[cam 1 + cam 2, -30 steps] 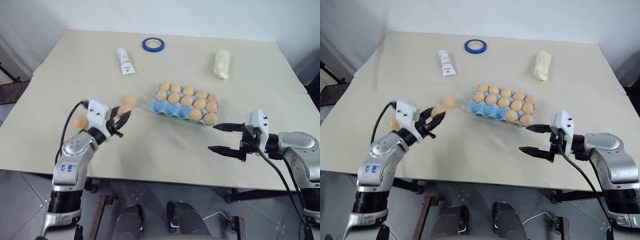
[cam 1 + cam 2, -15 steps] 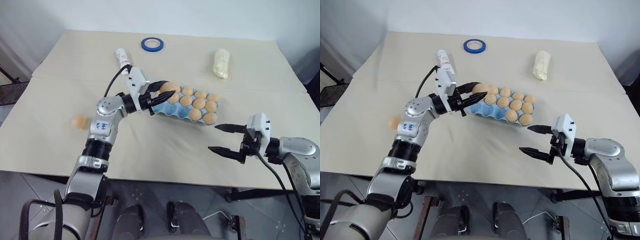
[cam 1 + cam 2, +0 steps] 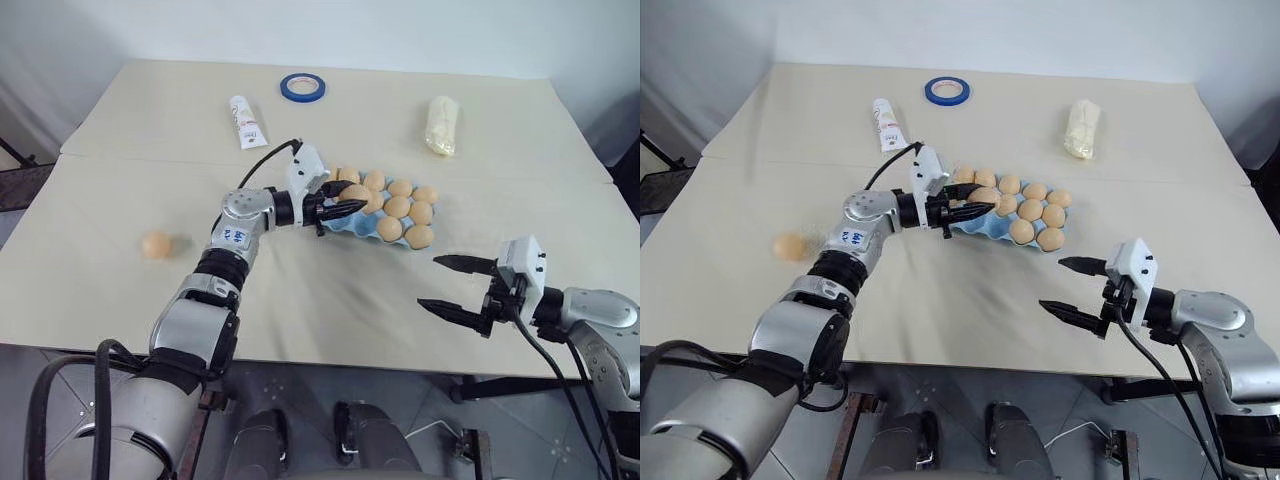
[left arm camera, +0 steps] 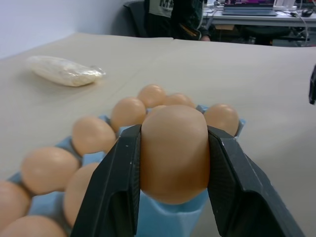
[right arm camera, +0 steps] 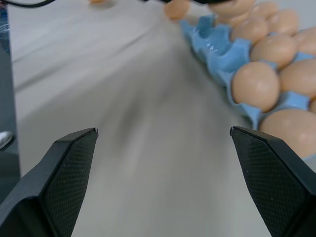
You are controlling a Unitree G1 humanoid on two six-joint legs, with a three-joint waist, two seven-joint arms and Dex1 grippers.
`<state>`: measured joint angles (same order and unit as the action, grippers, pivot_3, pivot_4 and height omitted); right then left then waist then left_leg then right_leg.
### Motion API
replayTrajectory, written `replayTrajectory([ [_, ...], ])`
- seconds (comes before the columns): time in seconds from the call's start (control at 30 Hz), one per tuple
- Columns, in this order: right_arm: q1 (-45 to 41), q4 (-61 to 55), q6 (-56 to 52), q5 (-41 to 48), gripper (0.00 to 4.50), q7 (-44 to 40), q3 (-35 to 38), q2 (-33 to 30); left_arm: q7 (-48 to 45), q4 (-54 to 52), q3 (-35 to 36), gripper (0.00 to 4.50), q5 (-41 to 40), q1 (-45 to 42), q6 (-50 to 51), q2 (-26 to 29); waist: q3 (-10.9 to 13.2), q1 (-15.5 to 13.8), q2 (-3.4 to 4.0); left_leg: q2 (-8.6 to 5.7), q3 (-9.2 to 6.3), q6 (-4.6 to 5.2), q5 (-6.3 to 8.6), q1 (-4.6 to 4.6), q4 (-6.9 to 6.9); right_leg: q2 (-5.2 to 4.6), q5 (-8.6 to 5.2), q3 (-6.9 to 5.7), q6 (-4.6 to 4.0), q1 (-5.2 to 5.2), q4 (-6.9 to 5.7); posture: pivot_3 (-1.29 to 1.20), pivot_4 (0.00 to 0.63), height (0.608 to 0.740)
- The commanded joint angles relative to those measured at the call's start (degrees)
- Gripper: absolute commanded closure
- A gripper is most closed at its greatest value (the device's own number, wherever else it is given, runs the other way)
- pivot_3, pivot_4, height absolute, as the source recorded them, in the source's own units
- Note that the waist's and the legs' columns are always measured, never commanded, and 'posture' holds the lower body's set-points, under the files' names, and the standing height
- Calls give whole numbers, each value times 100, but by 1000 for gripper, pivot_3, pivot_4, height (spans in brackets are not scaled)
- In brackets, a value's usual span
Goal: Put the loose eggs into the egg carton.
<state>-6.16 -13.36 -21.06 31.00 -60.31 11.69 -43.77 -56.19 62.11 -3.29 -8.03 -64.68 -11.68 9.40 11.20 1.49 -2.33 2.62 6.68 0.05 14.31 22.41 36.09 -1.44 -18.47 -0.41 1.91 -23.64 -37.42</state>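
Observation:
My left gripper (image 3: 352, 197) is shut on a pale orange egg (image 4: 173, 148), which it holds level over the near left corner of the light blue egg carton (image 3: 350, 225). The egg hangs just above a blue cup wall (image 4: 163, 217). Several eggs fill the other cups. One loose egg (image 3: 156, 244) lies on the table far to the left. Another egg (image 5: 177, 7) shows just past the carton's left end. My right gripper (image 3: 428, 281) stands open and empty near the table's front right, apart from the carton.
At the back of the table lie a blue tape ring (image 3: 303, 87), a white tube (image 3: 248, 121) and a pale yellow bag (image 3: 441, 125). Bare tabletop (image 3: 330, 300) stretches between the carton and the front edge.
My left arm swung right and forward from the table's left side, carrying the egg to the carton's near left corner. The right gripper stayed open and nearly still.

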Motion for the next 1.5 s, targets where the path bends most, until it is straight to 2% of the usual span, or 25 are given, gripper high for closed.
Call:
replayTrajectory([
  [0.03, 72, -137, 281, 212, 0, 52, 387, 125, -73, 158, 69, 3040, 72, -224, -187, -97, 0, 2, 0, 1, 0, 0, 0, 0, 0, 1, 0, 0, 0, 0, 0, 0, 150, 740],
  [0.23, 201, -222, 453, 467, 0, 189, 594, 461, 51, 522, 85, 3040, 244, -377, -253, -277, 1, -1, -1, 0, 0, -1, 0, -1, 2, 1, 0, 0, 0, 0, -3, 0, 150, 740],
  [0.63, 672, -696, 347, 625, 0, 712, 740, 630, 633, 974, 83, 3040, 678, -645, -155, -405, 1, 7, -2, -2, 1, 0, 0, -1, 3, 0, 0, 1, 0, 0, -4, 0, 150, 740],
  [0.93, 727, -777, 307, 649, 0, 842, 790, 592, 767, 1005, 127, 208, 752, -730, -61, -422, 1, 5, -2, -1, 1, -1, 0, -2, 2, 1, 0, 0, 0, -2, -8, 0, 150, 740],
  [0.97, 711, -767, 301, 649, 0, 844, 786, 586, 767, 996, 133, 8, 755, -740, -59, -410, 1, 5, -2, -1, 1, -1, -1, -2, 2, 1, 0, 0, 0, -2, -8, 0, 150, 740],
  [1.17, 543, -624, 296, 645, 0, 779, 753, 541, 698, 802, 157, 8, 747, -823, -160, -195, 1, 12, -2, -2, 2, -2, -1, -3, 2, 1, 0, 1, 0, -2, -10, 0, 150, 740],
  [1.3, 497, -549, 343, 705, 0, 608, 767, 545, 473, 189, 341, 8, 494, -870, -106, 123, 4, 13, -4, 0, 2, -4, -3, -3, 1, 3, -1, 1, 0, -4, -14, 0, 150, 740],
  [1.4, 444, -399, 361, 771, 0, 478, 804, 551, -3, -965, 401, 8, 272, -339, 279, 578, 4, 26, -3, 1, 5, -11, -6, -3, -2, 3, -1, 3, -1, -4, -15, 0, 150, 740],
  [1.5, 413, -245, 366, 759, 0, 340, 822, 484, -9, -2096, 534, 8, 49, 272, 855, 978, 2, 27, 0, 3, 14, -20, -9, -13, -3, 4, -3, 13, -2, -2, -22, 0, 150, 740],
])
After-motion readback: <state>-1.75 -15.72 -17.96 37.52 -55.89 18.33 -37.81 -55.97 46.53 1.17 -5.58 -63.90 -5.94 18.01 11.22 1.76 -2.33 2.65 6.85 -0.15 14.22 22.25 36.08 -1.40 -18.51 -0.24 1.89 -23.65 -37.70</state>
